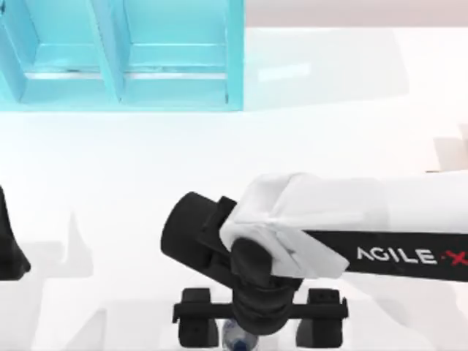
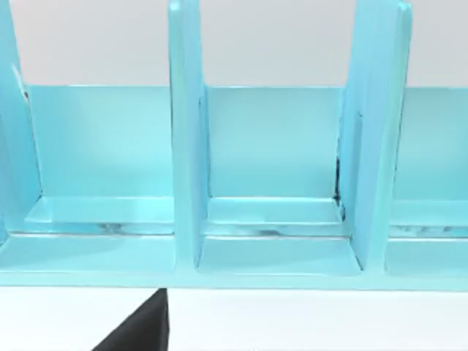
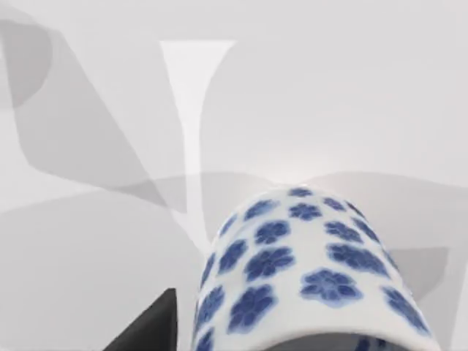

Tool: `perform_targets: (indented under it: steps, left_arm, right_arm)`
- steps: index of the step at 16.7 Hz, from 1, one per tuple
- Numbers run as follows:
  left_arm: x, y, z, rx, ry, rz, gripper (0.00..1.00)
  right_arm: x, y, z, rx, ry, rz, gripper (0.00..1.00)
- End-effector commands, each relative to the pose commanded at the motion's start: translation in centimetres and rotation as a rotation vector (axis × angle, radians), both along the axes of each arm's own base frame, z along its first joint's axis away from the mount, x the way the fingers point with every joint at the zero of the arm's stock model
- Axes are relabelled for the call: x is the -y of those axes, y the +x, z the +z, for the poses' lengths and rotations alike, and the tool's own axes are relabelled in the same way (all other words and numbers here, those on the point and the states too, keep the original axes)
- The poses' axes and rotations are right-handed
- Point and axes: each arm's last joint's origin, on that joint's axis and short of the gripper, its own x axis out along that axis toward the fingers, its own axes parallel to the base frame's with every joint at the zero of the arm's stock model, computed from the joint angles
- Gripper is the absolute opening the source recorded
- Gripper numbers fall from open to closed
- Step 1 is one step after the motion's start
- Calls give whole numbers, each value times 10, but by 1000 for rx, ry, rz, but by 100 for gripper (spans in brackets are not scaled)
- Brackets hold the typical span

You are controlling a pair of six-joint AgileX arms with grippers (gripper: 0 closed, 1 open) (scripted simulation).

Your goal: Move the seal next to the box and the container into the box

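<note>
The container, white with dark-blue flowers, stands at the table's front edge near the middle. My right gripper hangs over it, open, with its two black fingers wide apart on either side. In the right wrist view the container rises close in front of the camera, and one dark fingertip sits just beside it without touching. The turquoise box stands at the back left, with its open compartments facing the left wrist camera. A pale tan block that looks like the seal lies at the right edge, behind the right arm.
My left arm stays parked at the table's left edge. The right arm's long white and black link crosses the right half of the table. White tabletop lies between the box and the container.
</note>
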Motion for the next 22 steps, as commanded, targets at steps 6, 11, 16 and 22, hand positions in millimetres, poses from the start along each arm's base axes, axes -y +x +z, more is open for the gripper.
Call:
perform_targets:
  steps: [6, 11, 16, 22]
  left_arm:
    - [0, 0, 0, 0, 0, 0, 100]
    - [0, 0, 0, 0, 0, 0, 100]
    - [0, 0, 0, 0, 0, 0, 100]
    - [0, 0, 0, 0, 0, 0, 100]
  right_arm:
    - [0, 0, 0, 0, 0, 0, 40]
    - [0, 0, 0, 0, 0, 0, 2]
    - [0, 0, 0, 0, 0, 0, 0]
    - [6, 2, 3, -4, -8, -3, 0]
